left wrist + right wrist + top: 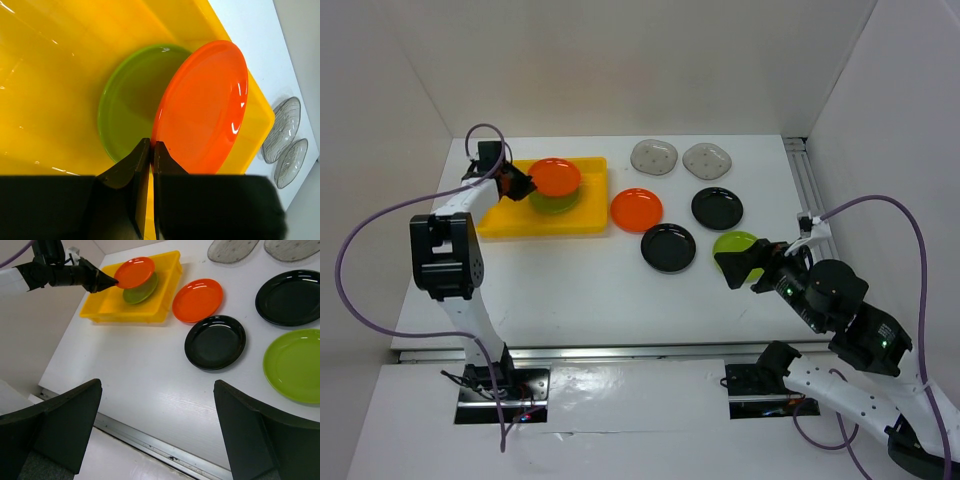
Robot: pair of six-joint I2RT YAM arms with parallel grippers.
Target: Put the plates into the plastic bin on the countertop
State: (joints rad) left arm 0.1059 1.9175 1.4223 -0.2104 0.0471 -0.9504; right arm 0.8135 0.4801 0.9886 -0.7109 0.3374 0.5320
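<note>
Done: one lime-green plate (552,203) lying flat inside the plastic bin (510,215), toward its right half
In hand: orange plate (205,105), tilted, hanging over the bin and partly over the lime-green plate; not yet set down, contact with the plate beneath impossible to tell
Left pincer (151,145): narrowed to a slit, clamped on the left rim of the orange plate
Right pincer (157,385): spread wide, holding nothing, hovering over the near right of the counter (580,290) beside the second lime-green plate (295,365)
Left to do: six plates out on the counter, none touching the bin
Nearest the bin: second orange plate (637,210), just right of its rim
Middle: near black plate (668,247) and far black plate (717,208), close together but apart
Far edge: left grey dish (654,156) and right grey dish (708,159), side by side near the back wall
Progress, as a judgement: early; one of eight in, a second ready for release, most of the work ahead
Surface: plain white, flat, bare between the plates; metal rail (805,185) along the right edge
Room: white walls (620,70) at left, back and right; even light; purple cables (360,260) looping from the arms
</note>
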